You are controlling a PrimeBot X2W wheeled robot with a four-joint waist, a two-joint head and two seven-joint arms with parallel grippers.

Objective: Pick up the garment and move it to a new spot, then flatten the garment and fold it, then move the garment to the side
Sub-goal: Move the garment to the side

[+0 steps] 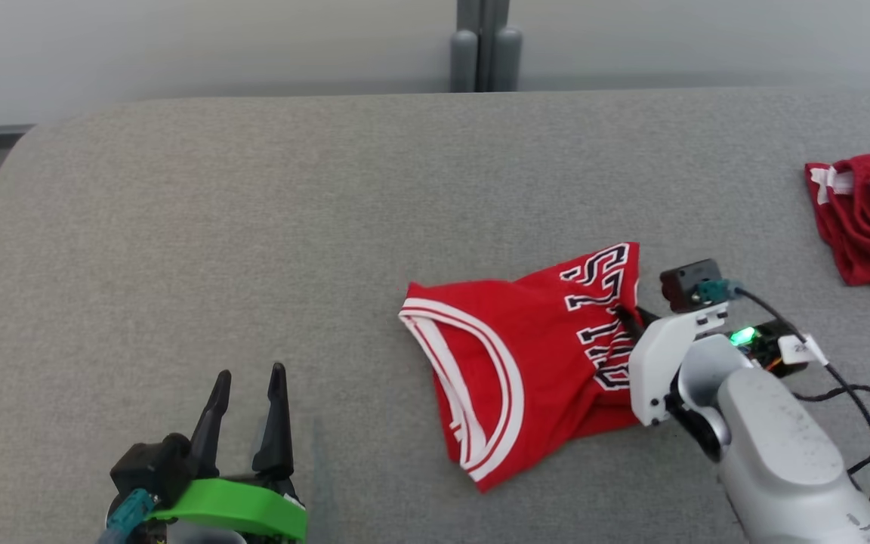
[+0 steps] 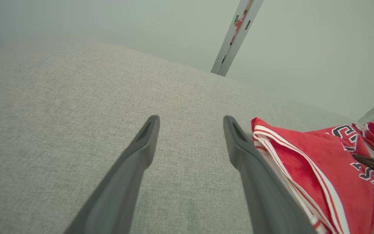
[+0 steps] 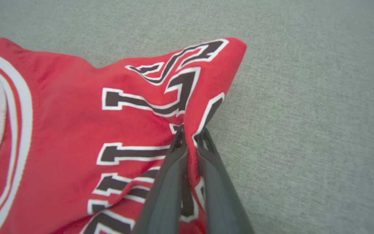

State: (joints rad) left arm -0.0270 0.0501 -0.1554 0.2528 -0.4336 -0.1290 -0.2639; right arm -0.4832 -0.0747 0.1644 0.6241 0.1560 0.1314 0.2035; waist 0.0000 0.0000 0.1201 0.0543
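A: What is the writing saying?

B: Black, white-edged letters are running across the red garment; L, L and S are reading clearly, the rest is bunching under the right claw; that claw is clenching a fold at the lettered edge.

A: And the left claw?

B: It is hanging released, fingers spread, over bare grey counter; the garment's white-striped trim is lying just to its right; the head view is showing a second red cloth ahead and right of the right claw, well apart; the left wrist view is catching its edge past the garment; open counter is stretching ahead of both claws to the far edge.
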